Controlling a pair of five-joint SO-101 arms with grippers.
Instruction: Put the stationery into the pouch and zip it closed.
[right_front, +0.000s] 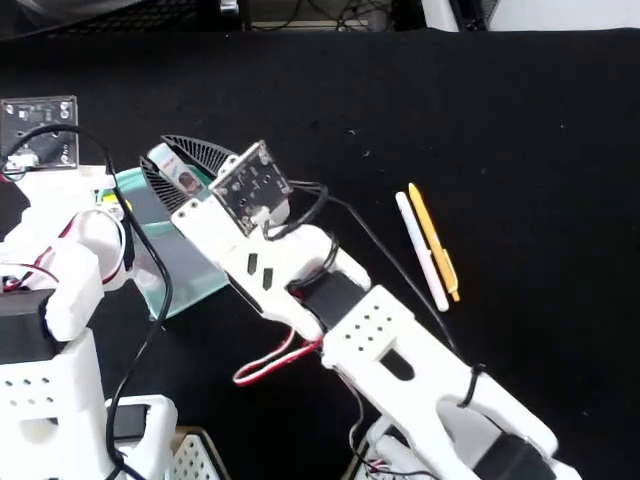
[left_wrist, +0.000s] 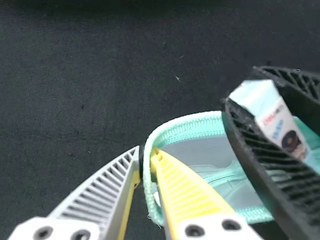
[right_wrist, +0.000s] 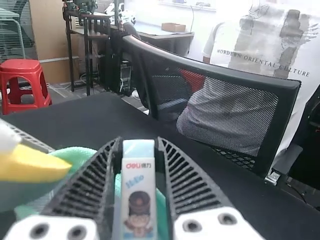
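Right gripper (right_wrist: 137, 150) is clamped on the eraser (right_wrist: 134, 200), poised over the pouch (right_front: 190, 265) at left. Left gripper (left_wrist: 146, 157) pinches the pouch rim. Lower the eraser inside the mouth before releasing; hold the rim taut. Pens (right_front: 430, 245) lie at right.

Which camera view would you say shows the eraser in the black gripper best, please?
The right wrist view: the eraser stands face-on, pinched in the right gripper, its front label toward the camera. The left wrist view shows it at an angle over the pouch; the high view shows it only small.
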